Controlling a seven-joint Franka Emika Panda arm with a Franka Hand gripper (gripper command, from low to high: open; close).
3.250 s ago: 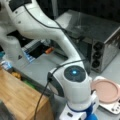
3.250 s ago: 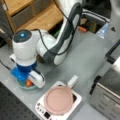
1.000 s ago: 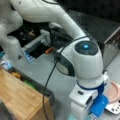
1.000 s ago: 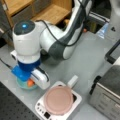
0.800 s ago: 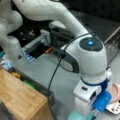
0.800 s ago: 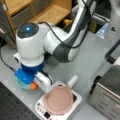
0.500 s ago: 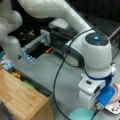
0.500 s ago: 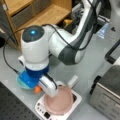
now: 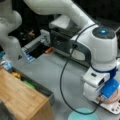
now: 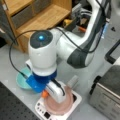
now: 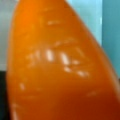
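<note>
A smooth orange object (image 11: pixel 60 65) fills the wrist view. My gripper (image 10: pixel 46 93) is shut on that orange object (image 10: pixel 44 94), which peeks out below the blue wrist part. It hangs over the left edge of a pink pan (image 10: pixel 62 106) resting on a white hot plate. A teal bowl (image 10: pixel 21 80) lies just to the left. In a front view the gripper (image 9: pixel 100 98) is low over the same pink pan (image 9: pixel 114 97) and hot plate, with the teal bowl (image 9: pixel 82 115) at the bottom edge.
A metal appliance (image 10: pixel 107 95) stands to the right of the hot plate, and the pan's light grey handle sticks out. A wooden shelf unit (image 10: pixel 32 15) is at the back left. A wooden box (image 9: pixel 20 97) and a dark machine (image 9: pixel 65 35) border the grey table.
The arm has carried the orange object away from the teal bowl and over to the pink pan's edge, and the wrist now sits higher there.
</note>
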